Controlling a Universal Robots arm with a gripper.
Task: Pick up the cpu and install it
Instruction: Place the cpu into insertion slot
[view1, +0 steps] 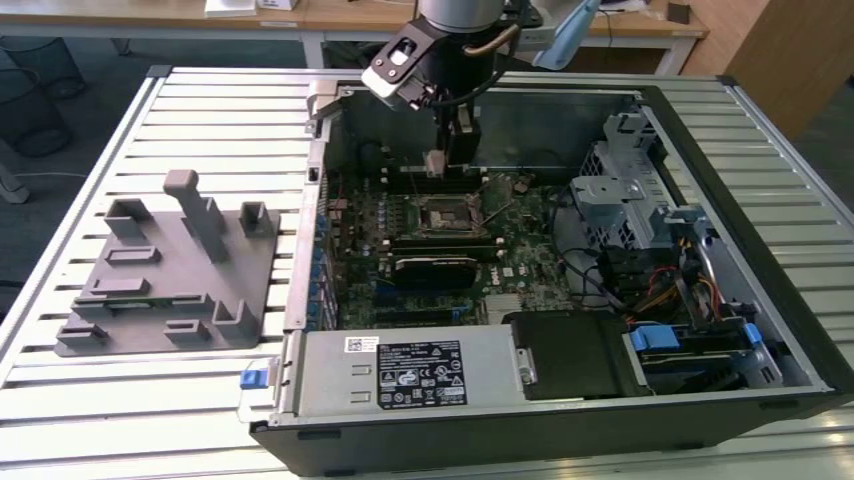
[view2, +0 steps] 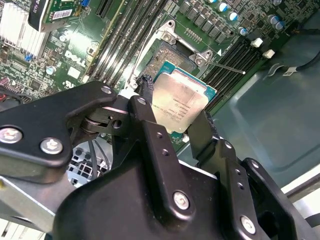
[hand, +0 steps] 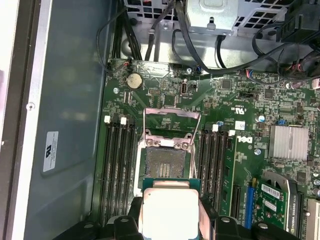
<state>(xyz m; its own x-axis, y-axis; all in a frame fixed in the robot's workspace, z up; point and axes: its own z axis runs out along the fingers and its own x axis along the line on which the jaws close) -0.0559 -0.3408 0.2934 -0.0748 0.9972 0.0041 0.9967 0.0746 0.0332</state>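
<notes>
We hold the cpu (view2: 182, 100) by two opposite edges in the gripper (view2: 172, 112), jaws narrowed onto it, silvery lid up toward the second wrist view; edge grip likely keeps the contact side untouched; chip hangs above the motherboard (hand: 240, 150), near the socket (hand: 165, 157) but not seated; load plate (hand: 171, 127) is flipped up, so the way down looks open; grey fixture tray (view1: 174, 270) sits outside the case (view1: 561, 410), on the exterior view's left.
</notes>
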